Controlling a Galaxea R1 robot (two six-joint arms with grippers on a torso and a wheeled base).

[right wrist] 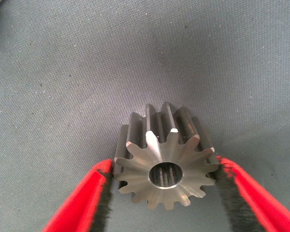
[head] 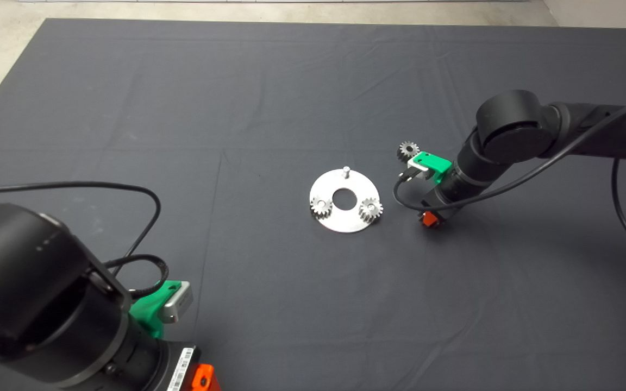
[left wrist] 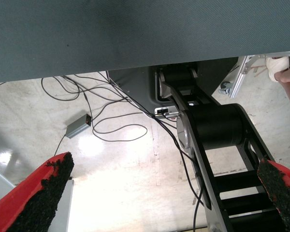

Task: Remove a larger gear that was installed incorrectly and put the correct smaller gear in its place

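Note:
A grey steel gear with a flat face and round hole, the larger gear (right wrist: 157, 140), sits between the red fingers of my right gripper (right wrist: 164, 166), both pads touching its teeth. In the head view that gripper (head: 430, 218) is low over the mat just right of the round steel plate (head: 345, 221) and hides the gear. The plate carries two small gears (head: 321, 205) (head: 370, 208) and a bare peg (head: 346, 171). The smaller gear (head: 408, 150) lies on the mat behind the right wrist. My left gripper (head: 202, 377) is parked at the lower left, open.
The dark mat (head: 269, 98) has wide free room around the plate. A black cable (head: 400, 198) loops from the right wrist towards the plate's right edge. The left wrist view shows floor, cables and a small grey box (left wrist: 78, 126) beyond the mat's edge.

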